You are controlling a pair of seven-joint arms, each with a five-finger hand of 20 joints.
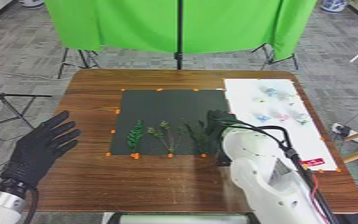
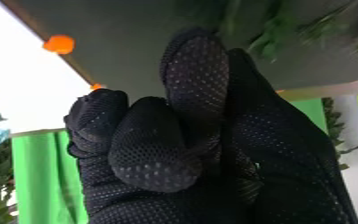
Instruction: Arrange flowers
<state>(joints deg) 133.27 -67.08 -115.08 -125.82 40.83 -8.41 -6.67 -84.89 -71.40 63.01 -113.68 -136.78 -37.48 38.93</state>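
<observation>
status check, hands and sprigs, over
Left hand open, left of black mat. Green sprigs on mat. Right hand at mat's right edge, crowding nearest sprig.

Could pass over the far half of the black mat [image 1: 167,103]; was blocked by green sprigs [image 1: 168,137] across its near half and the right hand [image 1: 217,121] at its right side.

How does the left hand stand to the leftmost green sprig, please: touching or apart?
Apart: the head view shows brown table between the left hand and the leftmost green sprig.
</observation>
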